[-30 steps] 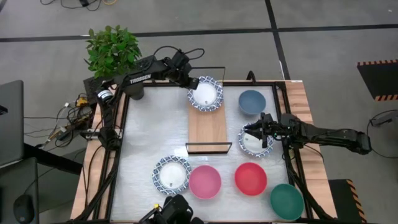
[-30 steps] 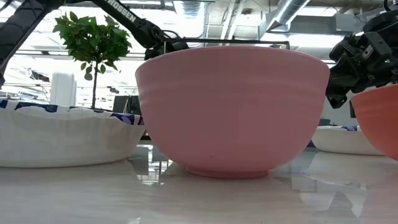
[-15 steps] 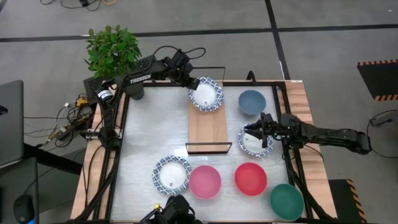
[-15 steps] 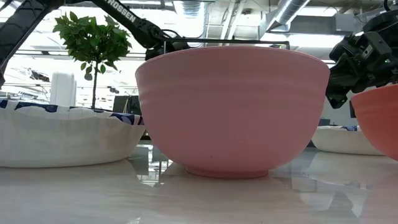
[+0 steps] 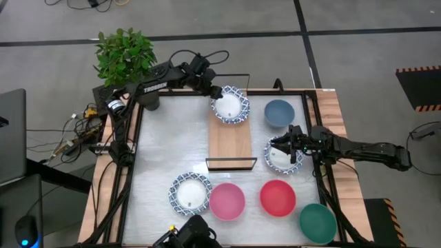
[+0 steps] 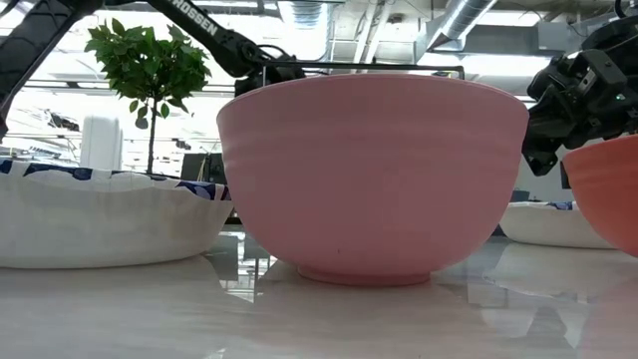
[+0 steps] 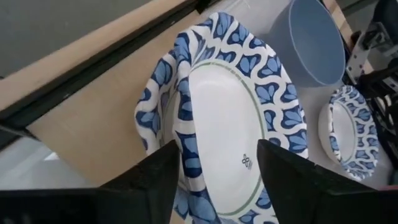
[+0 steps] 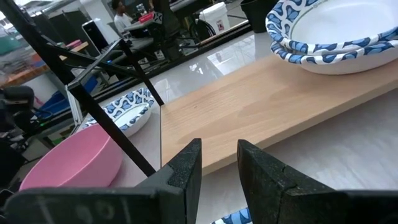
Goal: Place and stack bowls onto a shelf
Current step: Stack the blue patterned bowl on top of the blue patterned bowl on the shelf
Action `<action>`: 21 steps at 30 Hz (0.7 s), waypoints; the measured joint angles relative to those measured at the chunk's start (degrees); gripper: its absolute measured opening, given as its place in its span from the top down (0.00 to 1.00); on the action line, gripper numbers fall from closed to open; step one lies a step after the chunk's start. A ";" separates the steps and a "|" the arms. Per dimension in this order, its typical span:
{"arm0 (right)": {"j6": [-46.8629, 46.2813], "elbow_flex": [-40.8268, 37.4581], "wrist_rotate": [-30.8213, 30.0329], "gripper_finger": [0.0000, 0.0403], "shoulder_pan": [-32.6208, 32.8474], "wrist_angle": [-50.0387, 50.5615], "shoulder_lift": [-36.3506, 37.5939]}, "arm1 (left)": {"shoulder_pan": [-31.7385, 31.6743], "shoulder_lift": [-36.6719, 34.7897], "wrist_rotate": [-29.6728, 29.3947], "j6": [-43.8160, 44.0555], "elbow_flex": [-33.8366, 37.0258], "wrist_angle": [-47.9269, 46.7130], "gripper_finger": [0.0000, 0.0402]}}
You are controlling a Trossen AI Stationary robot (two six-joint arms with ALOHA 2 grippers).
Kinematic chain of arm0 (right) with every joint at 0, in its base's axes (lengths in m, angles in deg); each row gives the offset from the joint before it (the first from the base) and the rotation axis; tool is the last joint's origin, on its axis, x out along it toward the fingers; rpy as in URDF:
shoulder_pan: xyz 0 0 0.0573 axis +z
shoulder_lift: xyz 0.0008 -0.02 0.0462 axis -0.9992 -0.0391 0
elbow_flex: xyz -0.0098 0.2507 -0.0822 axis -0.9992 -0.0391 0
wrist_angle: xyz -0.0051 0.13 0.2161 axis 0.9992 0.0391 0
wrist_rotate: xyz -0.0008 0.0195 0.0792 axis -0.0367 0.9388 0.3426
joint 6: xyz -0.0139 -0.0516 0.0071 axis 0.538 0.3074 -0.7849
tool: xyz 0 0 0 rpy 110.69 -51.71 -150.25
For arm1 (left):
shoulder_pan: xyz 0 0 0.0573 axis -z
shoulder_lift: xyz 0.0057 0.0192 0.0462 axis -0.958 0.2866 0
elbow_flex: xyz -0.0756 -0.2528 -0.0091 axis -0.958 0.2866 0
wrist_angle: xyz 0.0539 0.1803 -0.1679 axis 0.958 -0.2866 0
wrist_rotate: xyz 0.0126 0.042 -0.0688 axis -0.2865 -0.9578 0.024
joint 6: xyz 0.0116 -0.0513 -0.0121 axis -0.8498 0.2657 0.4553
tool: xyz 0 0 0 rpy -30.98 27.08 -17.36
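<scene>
From above, the left claw point(image 5: 215, 92) sits at the far end of the shelf point(image 5: 231, 141), by two patterned bowls point(image 5: 230, 105) stacked there. Its own camera shows its fingers point(image 7: 158, 180) spread wide on both sides of the stack's rim. The right claw point(image 5: 281, 145) hovers over another patterned bowl point(image 5: 283, 158) on the table point(image 5: 158, 148), fingers partly apart, gripping nothing. Only the low camera shows the pink bowl point(image 6: 374, 175) filling the view.

Grey floor point(image 5: 358, 21) crossed by dark seams, potted green plant point(image 5: 125, 55) just off the table's far left corner, tangle of cables point(image 5: 79, 127) beside the left edge, hazard-striped mat point(image 5: 420, 86) far right, ceiling ducts point(image 6: 469, 20) and bright light beyond
</scene>
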 joint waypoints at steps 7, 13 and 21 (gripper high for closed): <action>-0.08 0.00 0.00 0.68 0.00 0.00 0.02 | -0.27 -1.16 -4.59 -4.22 0.00 -1.66 0.50; -0.14 0.00 -0.01 0.68 0.00 0.01 0.02 | -0.25 -1.94 -9.75 -8.13 0.00 -6.18 0.50; -5.32 5.78 -8.50 0.70 -0.81 18.90 -0.28 | -0.12 -2.00 -0.51 -10.45 -0.01 -12.75 0.50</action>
